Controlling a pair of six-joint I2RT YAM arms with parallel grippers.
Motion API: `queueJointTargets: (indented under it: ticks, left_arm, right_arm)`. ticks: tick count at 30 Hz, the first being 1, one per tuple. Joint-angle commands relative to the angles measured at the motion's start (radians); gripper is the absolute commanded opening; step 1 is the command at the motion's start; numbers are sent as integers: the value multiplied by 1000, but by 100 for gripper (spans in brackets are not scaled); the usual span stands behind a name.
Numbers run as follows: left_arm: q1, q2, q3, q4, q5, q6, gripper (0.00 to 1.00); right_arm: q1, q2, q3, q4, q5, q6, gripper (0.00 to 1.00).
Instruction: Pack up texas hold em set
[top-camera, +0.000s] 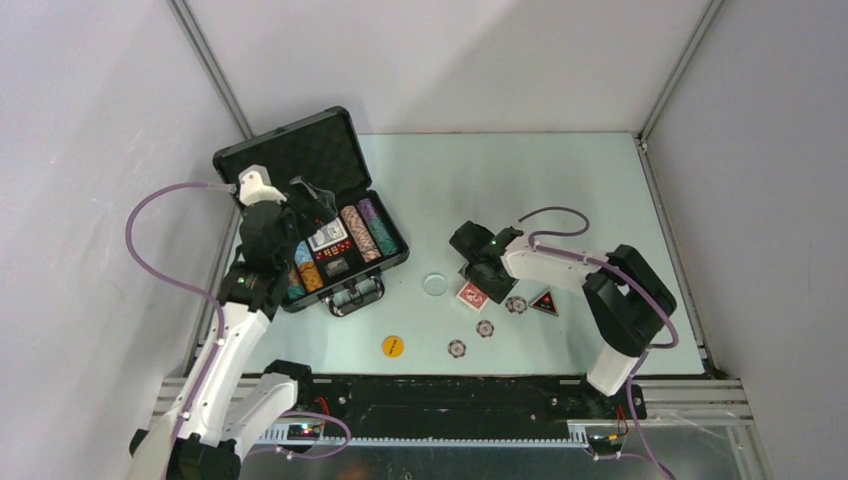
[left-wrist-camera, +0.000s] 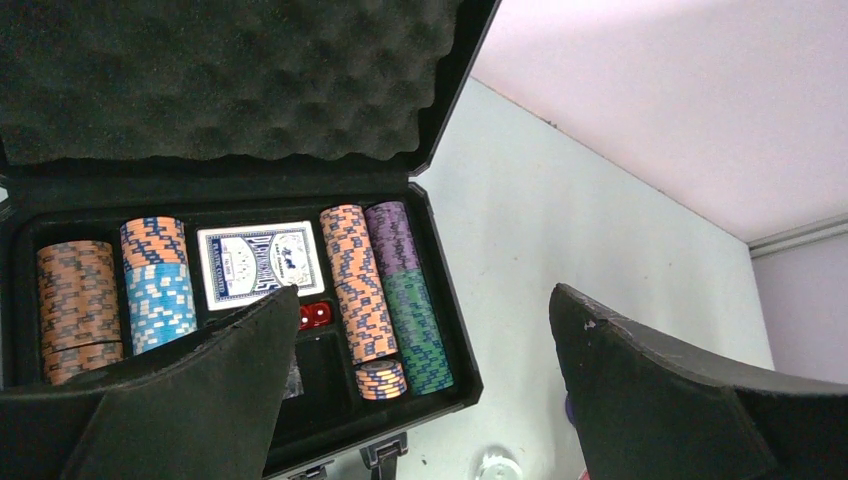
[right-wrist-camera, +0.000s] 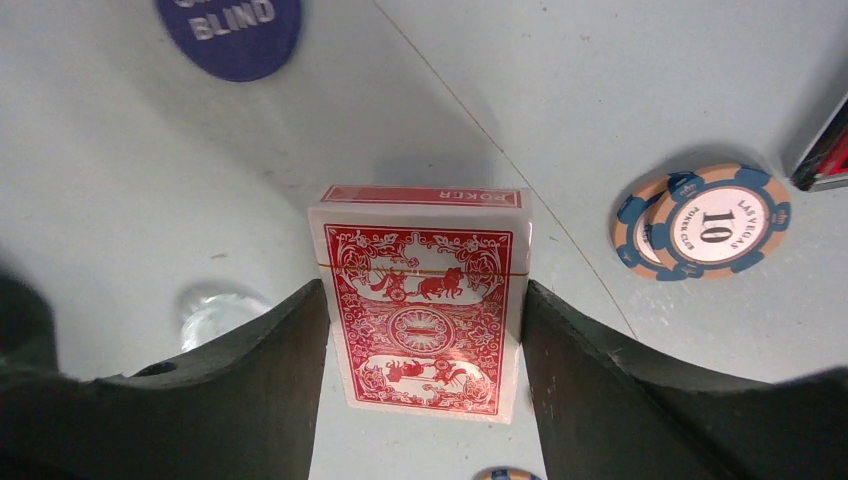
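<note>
**Asker:** How is your right arm set?

**Me:** It is folded at the elbow, with the forearm reaching in over the table. My right claw (right-wrist-camera: 424, 320) points down, one finger pressed on each long side of the red card deck (right-wrist-camera: 420, 250), which has its patterned back facing up. So the claw is part-closed and gripping the deck.

**Asker:** Can you read anything near it?

**Me:** "POKER" runs along the deck's top edge, upside down to me. Out past the fingertips on one side lies a blue disc (right-wrist-camera: 230, 30) marked "BLIND". On the other side sit two overlapped chips (right-wrist-camera: 715, 220), and the upper one reads "LAS VEGAS", "POKER CLUB" and "10". A clear disc (right-wrist-camera: 215, 310) lies just beside one finger.

**Asker:** And the left arm?

**Me:** It rises from its base and leans forward. My left claw (left-wrist-camera: 420, 310) hangs spread wide and holds nothing.

**Asker:** Where is the case?

**Me:** The black briefcase (left-wrist-camera: 440, 130) lies open right under that claw, with its foam lid standing up beyond the fingertips. Between the fingers I see rows of striped chips (left-wrist-camera: 355, 280). The blue card deck (left-wrist-camera: 260, 262) lies in the middle, but its print is too small to read. Red dice (left-wrist-camera: 315, 316) sit at one finger's tip.
</note>
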Motion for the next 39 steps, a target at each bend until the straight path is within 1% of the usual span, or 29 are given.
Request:
queueJointTargets:
  ticks: [1, 3, 6, 10, 11, 12, 17, 19, 20, 21, 24, 27, 31, 33, 35, 36, 37, 39]
  left_arm:
    - [1, -38, 37, -11, 31, -12, 100]
    - [1, -40, 55, -31, 35, -7, 100]
    - [1, -50, 81, -60, 28, 5, 100]
    - [2, -74, 105, -100, 19, 27, 100]
    - [2, -79, 113, -105, 17, 31, 100]
    - [1, -83, 118, -118, 16, 41, 100]
    - [2, -94, 154, -161, 1, 80, 100]
    - [3, -101, 166, -172, -1, 95, 100]
    - [3, -104, 175, -177, -7, 101, 100]
    - [4, -106, 179, -187, -9, 109, 100]
    - [4, -118, 205, -204, -29, 132, 100]
    - [6, -130, 221, -221, -49, 156, 100]
    - [7, -141, 240, -238, -64, 184, 100]
    - [8, -147, 244, -244, -69, 205, 100]
    - [8, -153, 242, -251, -79, 222, 100]
    - [9, -158, 243, -252, -84, 235, 100]
    - [10, -159, 244, -253, -91, 242, 100]
    - [16, -164, 250, -256, -95, 255, 100]
  right_arm:
    - [7, -142, 6, 6, 86, -63, 0]
    - [11, -189, 6, 37, 95, -125, 0]
    - [11, -242, 6, 129, 94, -231, 0]
    - [9, -301, 7, 314, 41, -521, 0]
    - [6, -306, 7, 380, -4, -563, 0]
    - [0, -314, 7, 407, -49, -633, 0]
    - [-26, -309, 11, 626, -186, -819, 0]
    - [-21, -286, 23, 691, -234, -951, 0]
    - [-19, -278, 28, 738, -264, -987, 0]
    - [-14, -261, 41, 756, -278, -1052, 0]
    - [3, -229, 83, 812, -319, -1161, 0]
    - [10, -176, 149, 805, -326, -1229, 0]
    - [10, -83, 299, 714, -416, -1283, 0]
    - [9, -25, 398, 645, -465, -1315, 0]
    - [10, 47, 564, 555, -525, -1366, 0]
    - [9, 100, 610, 526, -557, -1394, 0]
    - [10, 127, 694, 475, -569, -1412, 0]
    - [11, 193, 790, 425, -598, -1460, 0]
